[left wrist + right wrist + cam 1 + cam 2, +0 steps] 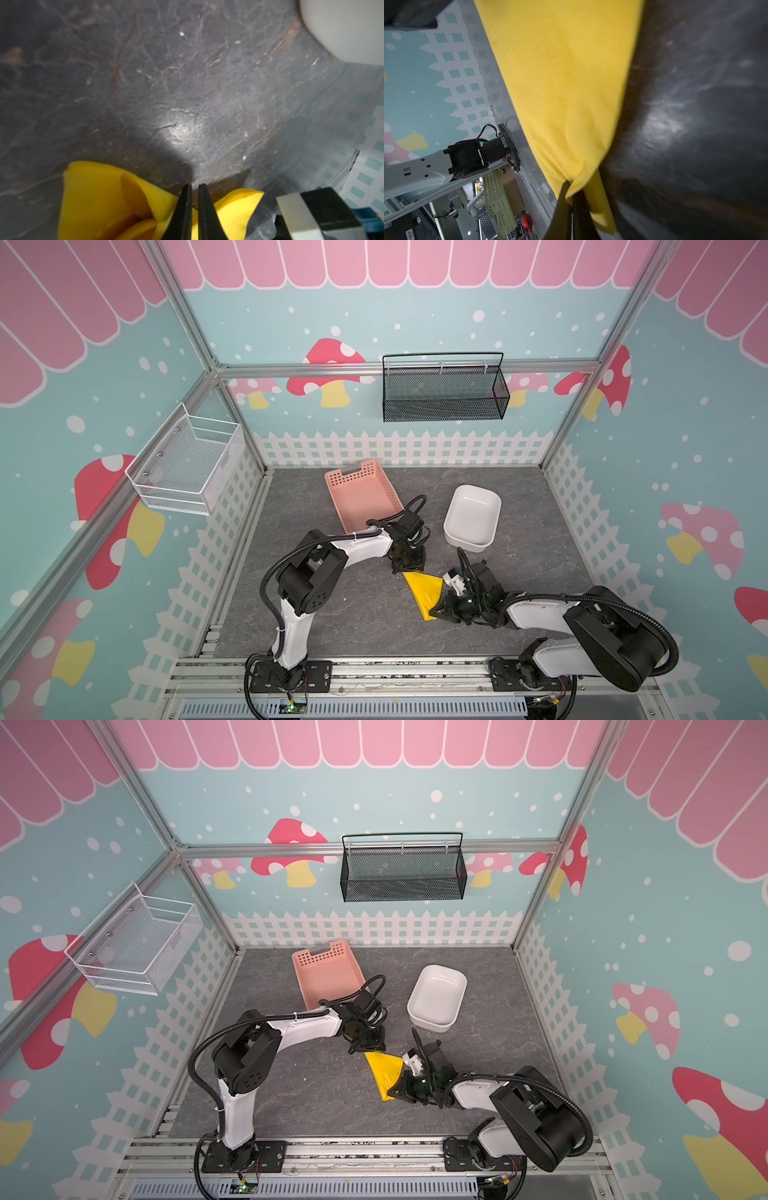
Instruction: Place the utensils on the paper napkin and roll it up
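The yellow paper napkin lies folded into a narrow wedge on the grey table, wide end far, narrow end near. My left gripper points down onto the far wide end, its fingers nearly together with yellow paper between and on both sides of them. At the near narrow end my right gripper is shut on a bunched corner of the napkin. The utensils are hidden; only a blurred orange curve shows inside the fold in the left wrist view.
A pink perforated basket stands behind the left gripper, and a white tub is at the back right of it. A black mesh basket hangs on the back wall and a white wire basket on the left wall.
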Motion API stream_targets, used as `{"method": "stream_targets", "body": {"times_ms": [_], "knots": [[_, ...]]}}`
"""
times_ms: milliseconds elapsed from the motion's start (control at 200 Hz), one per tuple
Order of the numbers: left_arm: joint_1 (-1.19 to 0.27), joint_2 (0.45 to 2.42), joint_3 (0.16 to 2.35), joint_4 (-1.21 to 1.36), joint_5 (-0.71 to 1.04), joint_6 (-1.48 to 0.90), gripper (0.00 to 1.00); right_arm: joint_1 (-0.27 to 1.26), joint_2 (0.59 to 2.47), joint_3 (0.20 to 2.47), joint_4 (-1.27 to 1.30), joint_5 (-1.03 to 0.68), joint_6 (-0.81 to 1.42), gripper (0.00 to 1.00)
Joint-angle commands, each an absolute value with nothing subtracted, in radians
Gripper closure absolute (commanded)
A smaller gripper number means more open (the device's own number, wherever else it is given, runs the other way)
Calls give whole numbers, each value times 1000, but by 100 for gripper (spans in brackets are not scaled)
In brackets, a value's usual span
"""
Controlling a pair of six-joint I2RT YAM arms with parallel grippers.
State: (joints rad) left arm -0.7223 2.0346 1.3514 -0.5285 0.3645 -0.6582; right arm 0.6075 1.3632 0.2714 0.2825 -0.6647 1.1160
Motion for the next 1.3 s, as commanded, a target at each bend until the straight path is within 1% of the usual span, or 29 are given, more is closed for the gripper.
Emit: {"method": "stream_targets", "body": {"times_ms": [0,395,705,971,1296], "knots": [[-726,2049,1366,-575,334,-629,89,607,1349,249,190,-610,1126,100],[-726,2063,1359,-585,325,-645,90,606,1265,200,188,-573,1199,100],[-729,2048,1357,-585,320,-651,91,609,1279,172,187,-567,1210,100],[-738,1946,1436,-639,283,-622,82,608,1301,175,195,-578,1198,100],[-819,1856,1374,-661,295,-625,80,609,1305,175,198,-577,1196,100]]}}
